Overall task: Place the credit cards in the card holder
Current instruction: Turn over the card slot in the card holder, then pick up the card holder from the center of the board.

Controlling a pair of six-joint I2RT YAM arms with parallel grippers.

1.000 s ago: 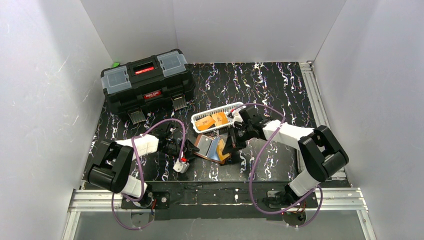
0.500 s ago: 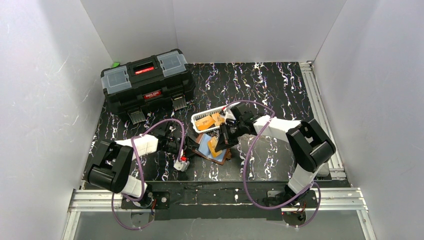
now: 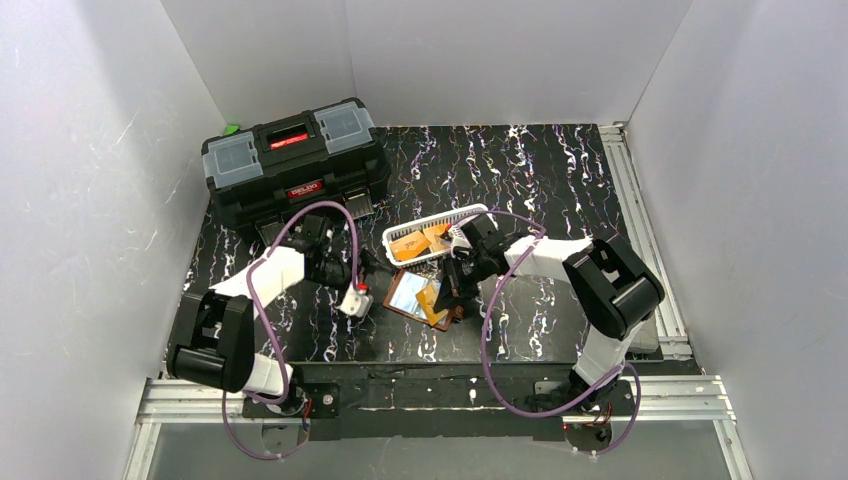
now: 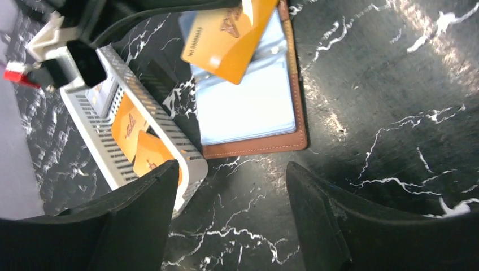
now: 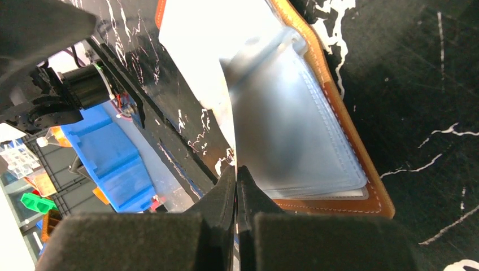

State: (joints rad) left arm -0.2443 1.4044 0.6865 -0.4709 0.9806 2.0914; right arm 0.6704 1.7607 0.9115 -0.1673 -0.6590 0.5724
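Insertion in hand. Right gripper [image 5: 237,186] clenched on orange-gold plastic card [image 4: 226,36], upper centre, over open brown leather card holder [image 4: 257,145]. Left gripper [image 4: 231,172] released, empty. Next: align card with clear sleeve [image 4: 248,107].

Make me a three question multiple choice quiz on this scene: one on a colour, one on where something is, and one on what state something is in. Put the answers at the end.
1. The holder has a cover that is:
A brown
B green
C red

2. The spare orange cards lie:
A stacked on the holder
B under the holder
C in the white basket

3. The holder is:
A snapped shut
B lying open
C standing on edge

Answers:
1 A, a brown edge frames its clear sleeves.
2 C, the left wrist view shows orange cards inside the basket's slotted walls.
3 B, its clear sleeves lie spread and face up.
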